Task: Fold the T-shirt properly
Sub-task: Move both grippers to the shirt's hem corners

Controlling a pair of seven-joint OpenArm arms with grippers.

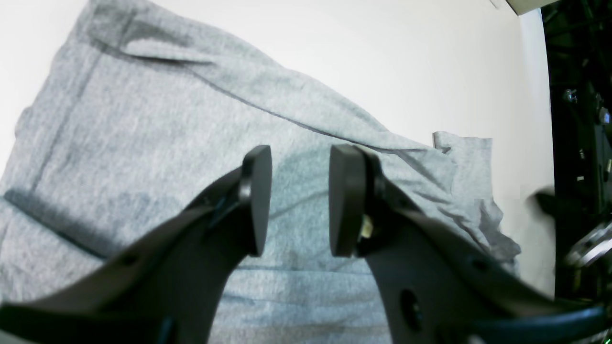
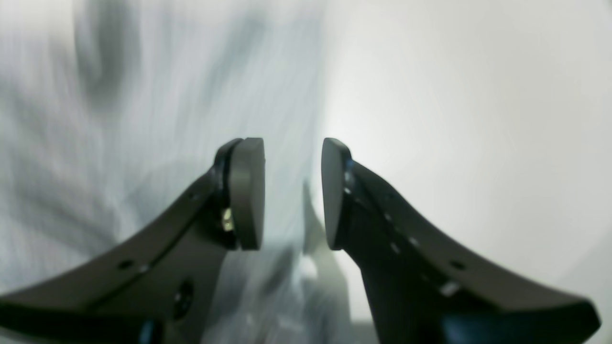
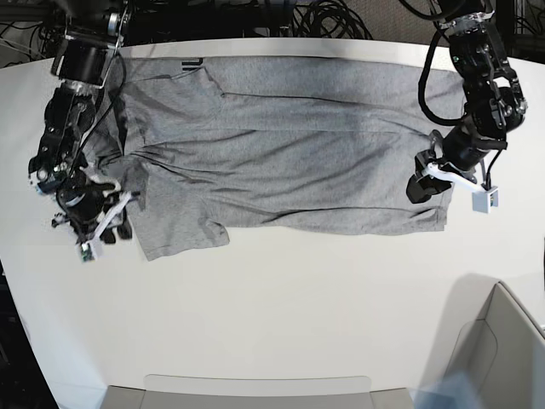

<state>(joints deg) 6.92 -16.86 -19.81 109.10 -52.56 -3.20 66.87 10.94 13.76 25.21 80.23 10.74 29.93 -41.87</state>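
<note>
A large heather-grey short-sleeved cotton T-shirt (image 3: 281, 162) lies spread sideways across the far half of a white table (image 3: 281, 315), its plain side up, with one long fold line running through the middle of the body and a short sleeve (image 3: 183, 230) sticking out toward the near edge at the base view's left. A small dark mark (image 3: 192, 63) shows on the cloth close to the far edge. The left gripper (image 1: 299, 200), black and curved with flat pads, hangs over the shirt's right-hand end in the base view (image 3: 423, 183), near the hem; its jaws stand apart with nothing between them, and through the gap the left wrist camera shows only wrinkled grey fabric with a folded ridge crossing diagonally behind. The right gripper (image 2: 292, 193) sits at the shirt's opposite end, beside the sleeve and bunched cloth at the base view's left (image 3: 94, 223); its jaws are likewise spread and hold nothing. The right wrist picture is heavily blurred, so it seems the fingers are poised over the boundary between grey cloth on one side and bare white table on the other, though contact cannot be judged. A pale grey tray or bin edge (image 3: 255, 390) lines the table's near side.
</note>
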